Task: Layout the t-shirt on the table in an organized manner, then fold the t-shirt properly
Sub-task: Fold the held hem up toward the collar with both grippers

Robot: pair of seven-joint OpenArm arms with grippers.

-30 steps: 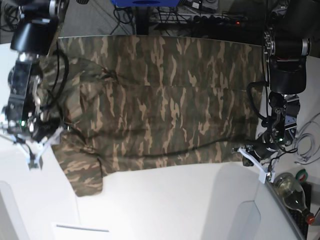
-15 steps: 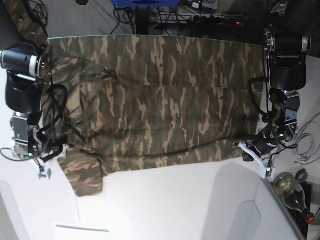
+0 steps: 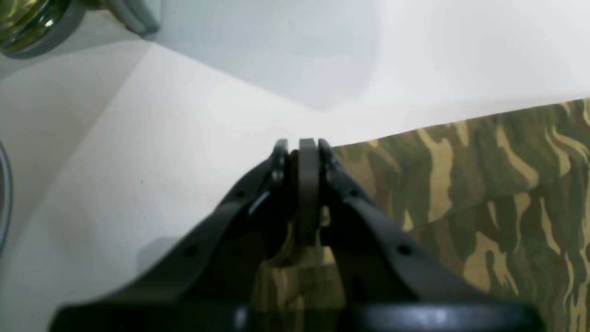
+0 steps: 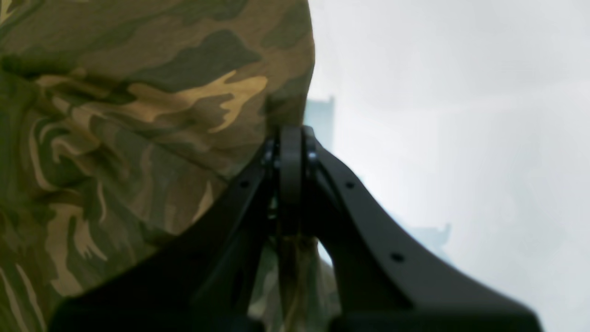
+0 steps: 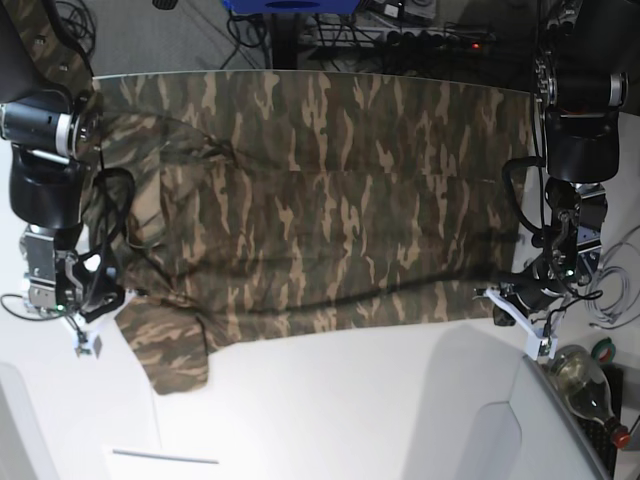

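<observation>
The camouflage t-shirt (image 5: pixel 320 190) lies spread across the white table (image 5: pixel 350 400), with one sleeve (image 5: pixel 170 350) hanging toward the near left. My left gripper (image 5: pixel 495 300) is shut on the shirt's near right corner. In the left wrist view its jaws (image 3: pixel 308 147) are closed with cloth (image 3: pixel 484 184) pinched between them. My right gripper (image 5: pixel 110 298) is shut on the shirt's left edge by the sleeve. In the right wrist view it (image 4: pixel 291 138) pinches bunched cloth (image 4: pixel 115 138). The collar is not visible.
A green glass bottle (image 5: pixel 585 385) stands at the near right, just beyond the left gripper, and shows in the left wrist view (image 3: pixel 27 23). Loose cables (image 5: pixel 615 290) and tape rolls (image 5: pixel 605 350) lie at the right edge. More cables are behind the table.
The right arm has swung back and its gripper has dropped to the shirt's left edge. The left gripper has shifted slightly right with the corner. The near hem looks straighter.
</observation>
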